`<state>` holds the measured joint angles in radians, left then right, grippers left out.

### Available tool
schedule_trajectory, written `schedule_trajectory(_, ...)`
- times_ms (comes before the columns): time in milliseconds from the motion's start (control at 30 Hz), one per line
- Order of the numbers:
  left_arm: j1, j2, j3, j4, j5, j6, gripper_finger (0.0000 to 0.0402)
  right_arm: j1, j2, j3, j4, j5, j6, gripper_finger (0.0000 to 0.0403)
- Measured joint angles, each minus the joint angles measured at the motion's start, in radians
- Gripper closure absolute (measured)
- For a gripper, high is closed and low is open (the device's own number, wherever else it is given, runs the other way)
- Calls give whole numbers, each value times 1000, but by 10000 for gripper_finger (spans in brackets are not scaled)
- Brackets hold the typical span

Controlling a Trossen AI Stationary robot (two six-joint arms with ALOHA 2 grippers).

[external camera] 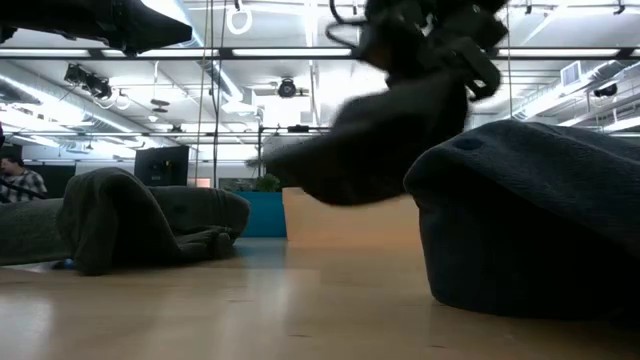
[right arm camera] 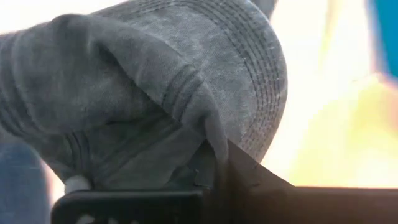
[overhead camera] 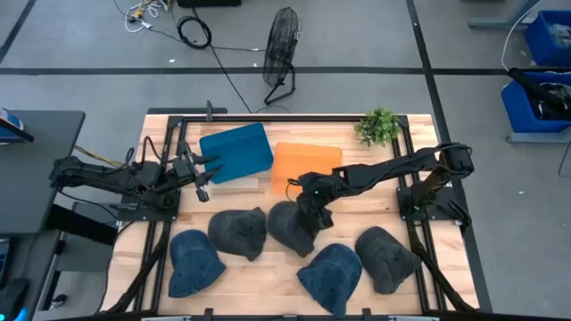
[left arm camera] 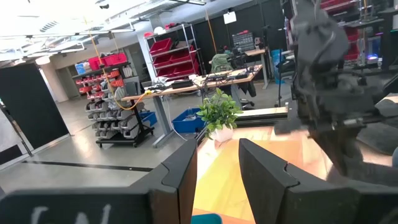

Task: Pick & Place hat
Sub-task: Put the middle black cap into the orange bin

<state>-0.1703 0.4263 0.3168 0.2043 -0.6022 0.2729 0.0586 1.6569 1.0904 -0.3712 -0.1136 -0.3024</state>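
Several caps lie on the wooden table. My right gripper [overhead camera: 309, 203] hangs over the table's middle, shut on a dark grey hat [overhead camera: 290, 227], which the low view shows hanging under the gripper [external camera: 430, 60] as a dark mass [external camera: 370, 150]. Another dark grey hat [overhead camera: 239, 232] and a blue hat [overhead camera: 194, 261] rest on the table to its left. A blue hat [overhead camera: 330, 275] and a dark grey hat [overhead camera: 385, 257] lie on the near right. My left gripper [overhead camera: 202, 175] waits open at the blue bin's left edge, holding nothing. My right gripper pinches a bunched fold of the hat's crown [right arm camera: 202, 121] beside the stitched brim [right arm camera: 264, 81], the fingers [right arm camera: 249, 177] coming from above and pointing down. The hat hangs below the fingers, lifted off the table in the low view, its brim [external camera: 290, 165] sticking out sideways.
A blue bin [overhead camera: 236, 152] and an orange bin [overhead camera: 305, 165] sit side by side at the table's far side, with a small green plant [overhead camera: 378, 126] in the far right corner. Bare wood [overhead camera: 268, 285] shows between the near hats. A fan [overhead camera: 281, 53] stands on the floor beyond the table.
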Motion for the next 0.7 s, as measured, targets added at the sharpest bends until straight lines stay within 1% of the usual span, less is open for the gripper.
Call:
schedule_trajectory(67,0,0,0,0,0,0,280,0,0,67,-104,76,-67,397)
schedule_trajectory(133,0,0,0,0,0,0,280,0,0,137,-207,190,-130,395)
schedule_trajectory(267,0,0,0,0,0,0,280,-6,0,263,-347,422,-236,394)
schedule_trajectory(300,0,0,0,0,0,0,280,-13,0,285,-376,463,-270,394)
schedule_trajectory(367,0,0,0,0,0,0,280,-39,0,316,-415,506,-338,396)
schedule_trajectory(433,0,0,0,0,0,0,280,-85,0,322,-426,511,-394,398)
schedule_trajectory(500,0,0,0,0,0,0,280,-149,0,322,-452,487,-437,399)
schedule_trajectory(600,0,0,0,0,0,0,280,-245,3,322,-471,389,-502,399)
schedule_trajectory(700,0,0,0,-1,0,0,280,-318,5,322,-462,279,-663,400)
